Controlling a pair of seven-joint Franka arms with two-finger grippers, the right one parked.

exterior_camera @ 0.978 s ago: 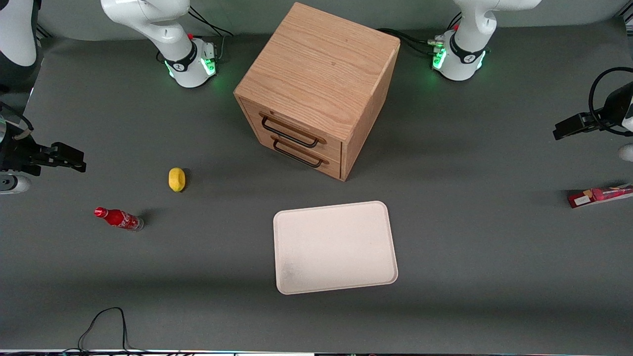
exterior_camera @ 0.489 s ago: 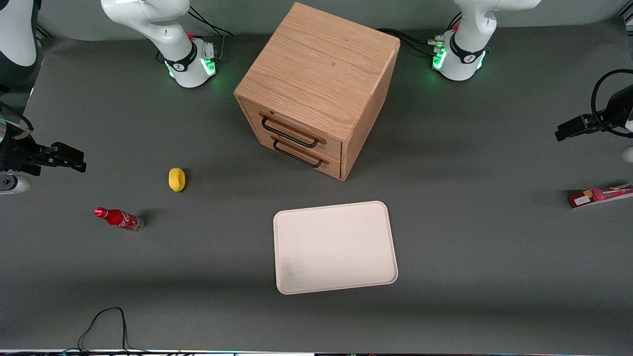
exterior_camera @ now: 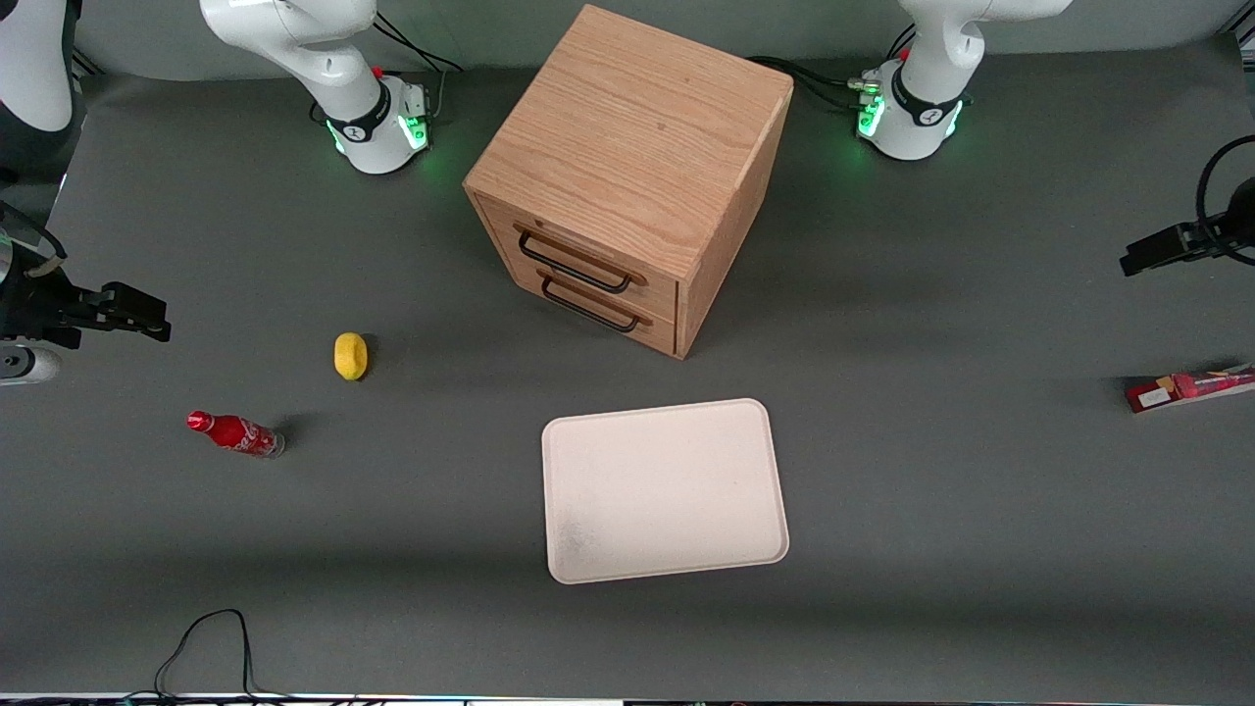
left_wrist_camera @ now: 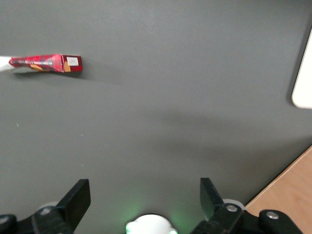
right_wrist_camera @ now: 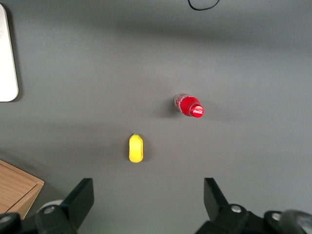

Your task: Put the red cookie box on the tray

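Reach phase, nothing grasped yet. The pincer (left_wrist_camera: 145,195) is hanging in the air at the working arm's end of the bench (exterior_camera: 931,490), fingers (left_wrist_camera: 78,197) spread wide with nothing between them. In the front view only its dark tip is showing at the frame edge.

The red cookie box (exterior_camera: 1188,386) is lying flat on the bench, right at the working arm's end, partly cut off by the frame edge. In the wrist view the red cookie box (left_wrist_camera: 45,63) is sitting well apart from the fingers, so the pincer is nowhere near contact.

The tray (exterior_camera: 665,490) is sitting mid-bench, nearer the front camera than the wooden drawer cabinet (exterior_camera: 627,167), well apart from the box. It is holding nothing. Both cabinet drawers are looking shut; contents not visible.

My read on the next move: bring the pincer over the box, turn it so the fingers are straddling the slim width rather than the length, then descend. Which box face is facing up is hard to tell from here, probably a broad side.

The lemon (exterior_camera: 350,355) and small red soda bottle (exterior_camera: 235,433) are sitting toward the parked arm's end, out of the way.
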